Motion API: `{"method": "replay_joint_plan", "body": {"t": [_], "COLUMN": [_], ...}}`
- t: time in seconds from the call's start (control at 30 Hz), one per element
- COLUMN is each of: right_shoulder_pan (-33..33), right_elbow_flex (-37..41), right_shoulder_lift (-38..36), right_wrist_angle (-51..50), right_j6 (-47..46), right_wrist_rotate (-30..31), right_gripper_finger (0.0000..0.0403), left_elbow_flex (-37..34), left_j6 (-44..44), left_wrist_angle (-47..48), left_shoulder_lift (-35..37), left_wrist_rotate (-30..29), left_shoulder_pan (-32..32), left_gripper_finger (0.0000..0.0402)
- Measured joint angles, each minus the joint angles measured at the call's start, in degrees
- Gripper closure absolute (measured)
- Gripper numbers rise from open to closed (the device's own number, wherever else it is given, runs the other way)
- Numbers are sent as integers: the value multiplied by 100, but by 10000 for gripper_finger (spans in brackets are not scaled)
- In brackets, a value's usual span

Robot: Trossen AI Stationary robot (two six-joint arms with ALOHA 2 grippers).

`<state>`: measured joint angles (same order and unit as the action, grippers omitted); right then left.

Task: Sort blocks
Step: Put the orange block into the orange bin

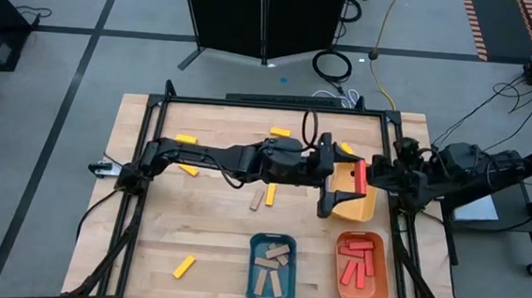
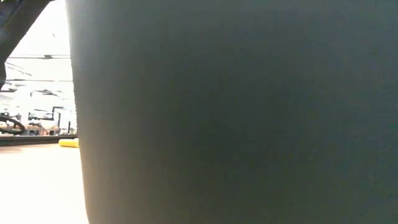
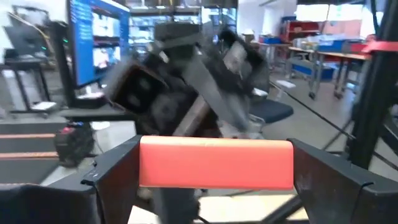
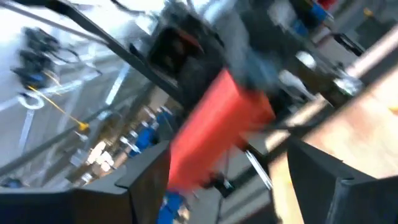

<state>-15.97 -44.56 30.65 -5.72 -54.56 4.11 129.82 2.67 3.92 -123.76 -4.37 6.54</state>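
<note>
A dark surface [image 2: 236, 112] right at the low camera fills most of that view; beside it only a strip of table [image 2: 37, 180] and one yellow block [image 2: 68, 142] show.

In the left wrist view, the red block [image 3: 216, 163] lies crosswise between the left gripper [image 3: 214, 171]'s two fingers, which are clamped on its ends. From above, the left arm [image 1: 209, 156] reaches from the table's left edge across to the right side, stretched long and high, with the gripper [image 1: 350, 178] holding the block [image 1: 360, 174] above the yellow tray [image 1: 360, 212].

The right arm [image 1: 471, 163] comes in from the right edge, and its gripper [image 1: 373, 173] meets the left one head-on at the block. In its wrist view the block [image 4: 217, 137] sits tilted between the right gripper [image 4: 230, 168]'s fingers, which stand apart, with a gap showing on one side.

Near the front edge, the blue tray [image 1: 251, 261] holds tan blocks [image 1: 271, 267] and the orange tray [image 1: 387, 270] holds red blocks [image 1: 359, 264]. Loose yellow blocks [image 1: 186, 140] lie scattered over the table, and one tan one lies under the left arm.
</note>
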Motion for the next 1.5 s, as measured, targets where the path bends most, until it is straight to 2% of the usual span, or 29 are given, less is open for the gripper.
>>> {"method": "replay_joint_plan", "body": {"t": [0.1, 0.67, 0.8, 1.0, 1.2, 1.33, 1.5], "right_shoulder_pan": [5, 2, 2, -2, -2, -2, -2], "right_elbow_flex": [-2, -2, -2, -2, -2, -2, -2], "right_shoulder_lift": [66, 374, 376, 374, 370, 370, 372], "right_wrist_angle": [245, 686, 764, 787, 845, 870, 877], "right_j6": [70, 146, 147, 131, 88, 53, 97], "right_wrist_rotate": [43, 34, 6, -37, -27, -16, -10], "right_gripper_finger": [162, 181, 213, 286, 351, 367, 355], "left_elbow_flex": [-12, -13, -12, -13, -13, -13, -13], "left_j6": [-37, 522, 1081, 2232, 2385, 2424, 2347], "left_wrist_angle": [6, -229, -224, -216, -232, -244, -237], "left_shoulder_lift": [-18, -13, -13, -13, -13, -13, -13], "left_wrist_rotate": [150, 182, 182, 146, 82, 82, 80], "left_shoulder_pan": [16, 40, 40, 76, 75, 78, 84], "left_gripper_finger": [61, 61, 61, 61, 61, 55, 31]}}
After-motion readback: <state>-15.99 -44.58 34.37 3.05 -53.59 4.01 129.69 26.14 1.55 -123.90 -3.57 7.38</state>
